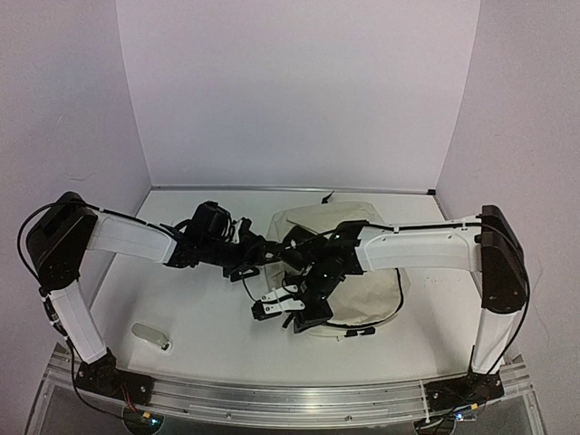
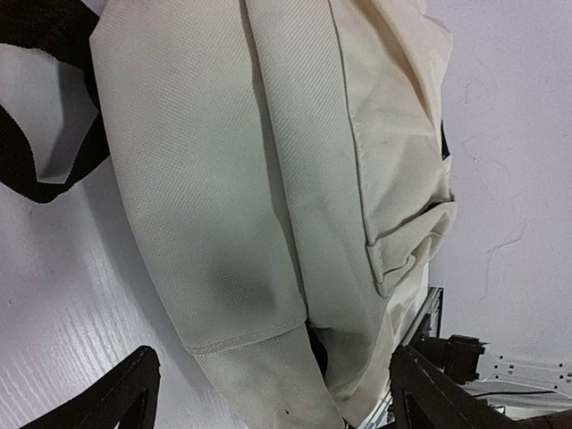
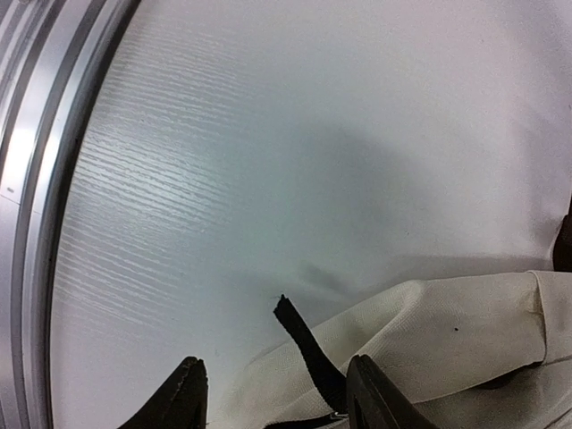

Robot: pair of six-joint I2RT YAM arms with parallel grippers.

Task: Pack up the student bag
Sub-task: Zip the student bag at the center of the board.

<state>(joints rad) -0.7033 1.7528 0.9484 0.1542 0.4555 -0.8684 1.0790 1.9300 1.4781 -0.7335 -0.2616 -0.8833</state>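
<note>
The student bag, cream fabric with black straps, lies on the white table right of centre. My left gripper is at the bag's left edge. In the left wrist view the bag fills the frame, and a fold of it lies between the wide-apart fingers of the left gripper, which is open. My right gripper is at the bag's near-left corner. In the right wrist view the right gripper is open, with cream fabric and a black strap end between its fingers.
A small pale oblong object lies on the table near the left arm's base. A metal rail runs along the near edge and also shows in the right wrist view. White walls enclose the table.
</note>
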